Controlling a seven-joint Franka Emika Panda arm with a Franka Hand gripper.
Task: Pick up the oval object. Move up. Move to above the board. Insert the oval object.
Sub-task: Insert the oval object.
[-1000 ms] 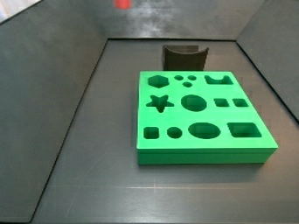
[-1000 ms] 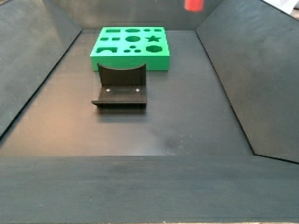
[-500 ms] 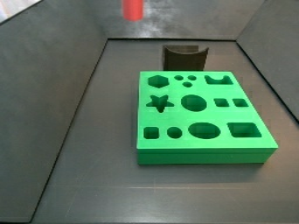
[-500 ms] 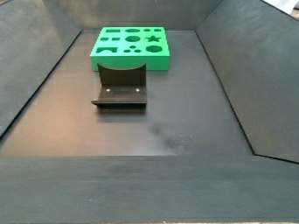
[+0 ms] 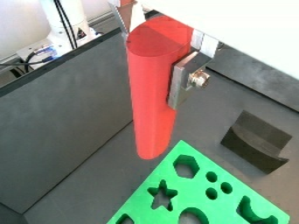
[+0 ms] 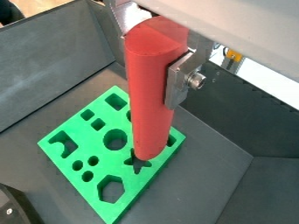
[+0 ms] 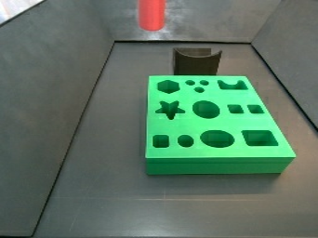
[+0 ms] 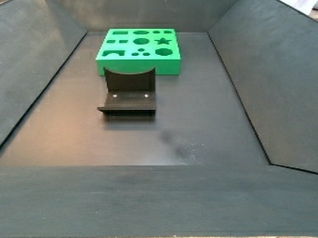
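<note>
In both wrist views my gripper (image 5: 159,72) is shut on the oval object (image 5: 149,114), a tall red peg hanging upright between the silver fingers (image 5: 184,80). The same grip shows from the opposite side, with the gripper (image 6: 155,74), the oval object (image 6: 149,114) and one finger plate (image 6: 180,80) in sight. In a side view only the peg's lower end (image 7: 152,13) shows at the top edge, high above the floor and back-left of the board (image 7: 218,130). The board is a thick green block with shaped holes, lying flat below (image 5: 205,194) (image 6: 87,144) (image 8: 139,51).
The dark fixture (image 7: 195,61) stands on the floor just beside the board's far edge, and also shows as the fixture (image 8: 128,97) (image 5: 260,140). Sloped dark walls (image 7: 74,102) close in the floor on all sides.
In a side view the red peg's end has shifted right and come a little further into frame. It has left the top edge of the opposite side view.
</note>
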